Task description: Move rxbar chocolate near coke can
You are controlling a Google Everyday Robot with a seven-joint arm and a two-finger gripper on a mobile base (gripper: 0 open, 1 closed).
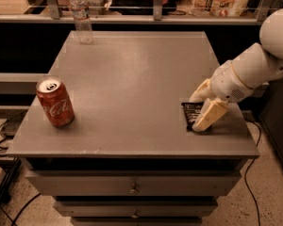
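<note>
The rxbar chocolate (190, 113), a flat black bar with white lettering, lies near the table's right front edge. My gripper (203, 104) is down on it, with the white arm coming in from the right. The fingers are apart: one fingertip (200, 91) rests at the bar's far end and the other (208, 117) covers its near right part. The bar is pinched between them. The coke can (55, 101), red with white script, stands upright near the left front edge, far from the bar.
A clear plastic water bottle (80, 16) stands at the table's far left corner. The grey table (132, 74) has drawers below its front edge. A railing and shelves with bags run behind it. Cables lie on the floor at the left.
</note>
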